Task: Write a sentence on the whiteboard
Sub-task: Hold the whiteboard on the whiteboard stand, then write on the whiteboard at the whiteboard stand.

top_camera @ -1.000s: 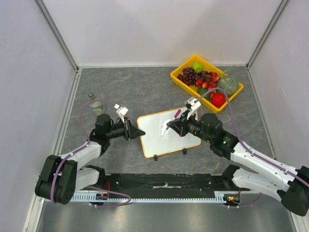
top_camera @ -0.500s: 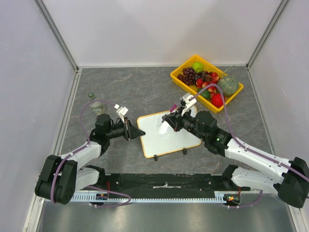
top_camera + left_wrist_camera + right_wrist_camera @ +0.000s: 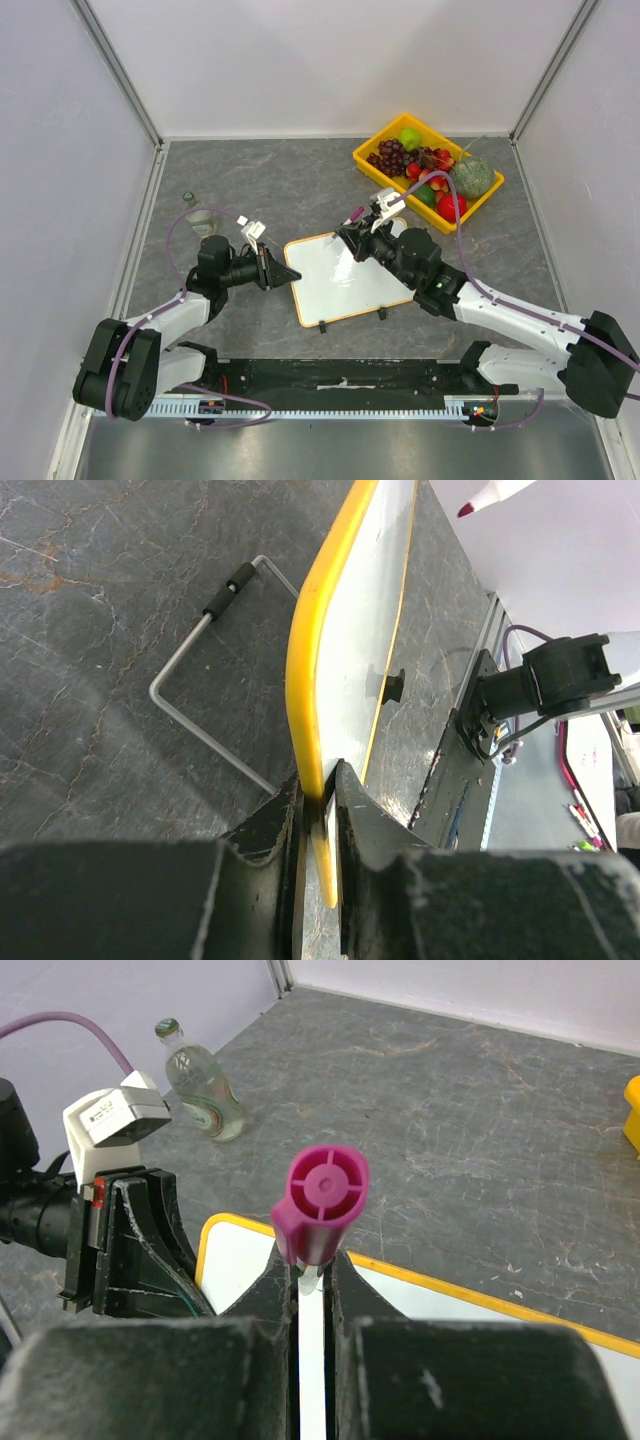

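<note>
Though near whiteboard (image 3: 345,285), bottle (image 3: 203,1085) label illegible.

One whiteboard (image 3: 345,282), marker (image 3: 322,1202), seemingly one bottle (image 3: 201,214)

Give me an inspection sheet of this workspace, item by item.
Surface: grey marbled tabletop; no spills seen.
Job's things: small glossy white whiteboard with a thin yellow-tan frame; no writing can be made out. White marker with a magenta end.
Clutter: yellow plastic tray of fruit, far right; clear glass bottle, far left.
Grippers: left gripper shut on the whiteboard's left edge; right gripper shut on the marker, over the board's far edge.
Cables: purple cable looped above the left arm.
Surroundings: pale enclosure walls; coloured pens on a white surface beyond the table's edge.
</note>
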Robot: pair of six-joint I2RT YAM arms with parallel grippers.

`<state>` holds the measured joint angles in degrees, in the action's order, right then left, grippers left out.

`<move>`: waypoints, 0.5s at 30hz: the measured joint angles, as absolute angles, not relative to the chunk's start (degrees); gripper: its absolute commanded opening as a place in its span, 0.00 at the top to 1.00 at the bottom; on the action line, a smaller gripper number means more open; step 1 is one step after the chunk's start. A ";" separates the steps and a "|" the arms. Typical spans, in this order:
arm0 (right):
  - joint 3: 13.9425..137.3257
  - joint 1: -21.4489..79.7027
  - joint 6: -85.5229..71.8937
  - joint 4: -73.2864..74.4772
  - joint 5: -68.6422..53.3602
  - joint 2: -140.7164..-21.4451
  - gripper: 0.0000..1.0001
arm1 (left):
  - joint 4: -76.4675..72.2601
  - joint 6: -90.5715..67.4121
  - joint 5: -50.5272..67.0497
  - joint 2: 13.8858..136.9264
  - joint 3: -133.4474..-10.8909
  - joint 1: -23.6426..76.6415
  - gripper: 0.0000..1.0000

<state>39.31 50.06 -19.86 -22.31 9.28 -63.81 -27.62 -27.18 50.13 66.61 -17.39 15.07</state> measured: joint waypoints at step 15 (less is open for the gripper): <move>39.27 50.11 -19.66 -27.44 10.66 -68.31 1.00 | -27.81 -27.42 50.13 66.98 -17.39 15.07 0.98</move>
